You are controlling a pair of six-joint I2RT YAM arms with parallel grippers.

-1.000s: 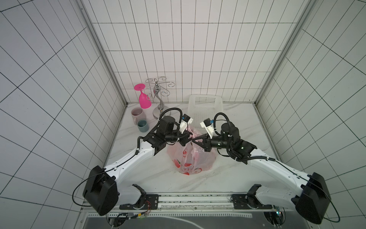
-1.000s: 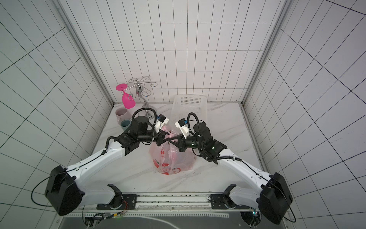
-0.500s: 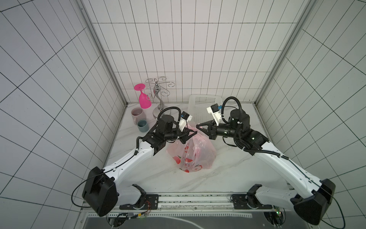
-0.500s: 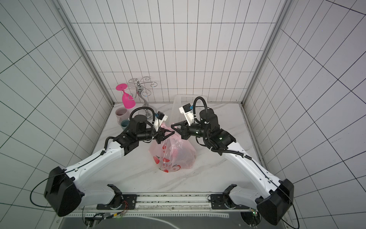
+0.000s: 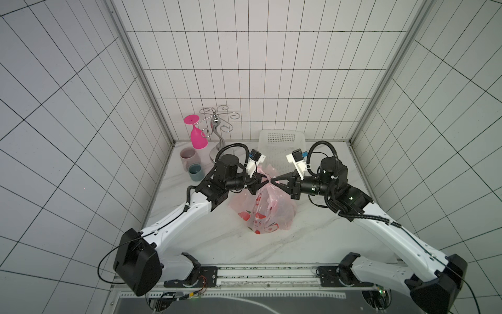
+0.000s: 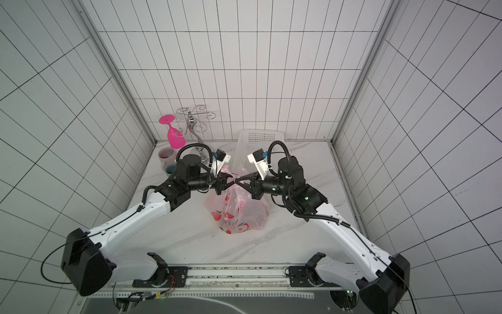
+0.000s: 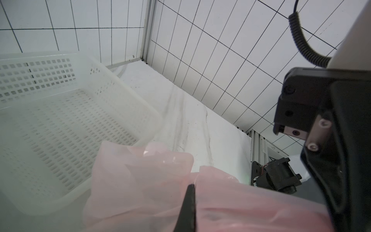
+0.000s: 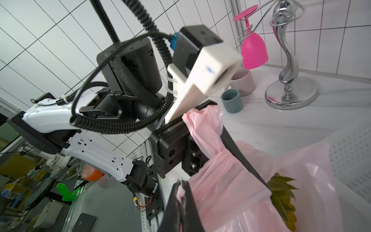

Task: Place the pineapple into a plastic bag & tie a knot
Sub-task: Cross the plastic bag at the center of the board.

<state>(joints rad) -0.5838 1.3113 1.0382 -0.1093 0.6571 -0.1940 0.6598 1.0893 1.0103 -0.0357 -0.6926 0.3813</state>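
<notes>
A thin, translucent pale-pink plastic bag (image 5: 267, 214) (image 6: 240, 214) with red fruit prints stands near the middle of the white marble counter (image 5: 214, 244). In the right wrist view the spiky yellow-green leaves of the pineapple (image 8: 283, 194) show through its film. The left arm (image 5: 190, 209) and right arm (image 5: 380, 223) reach in from the front corners and meet almost tip to tip above the bag. The left jaws are pressed together on a gathered handle loop (image 8: 217, 152), whose loose end sticks up past them. The right jaws pinch a small pink scrap of the bag at their very tip. Whether a knot sits between the tips cannot be told. A white perforated plastic basket (image 5: 281, 145) (image 7: 60, 124) lies against the back edge, its front rim just behind the bag's raised top. At the back left corner stand a chrome wire glass stand (image 5: 217, 141) with a bright pink goblet (image 5: 197, 137) hanging upside down, a pale pink mug (image 5: 188, 157) and a grey-blue cup (image 5: 196, 172), all well apart from the bag. Bare marble runs from the bag to the front edge and out toward the right edge beneath the right arm.
</notes>
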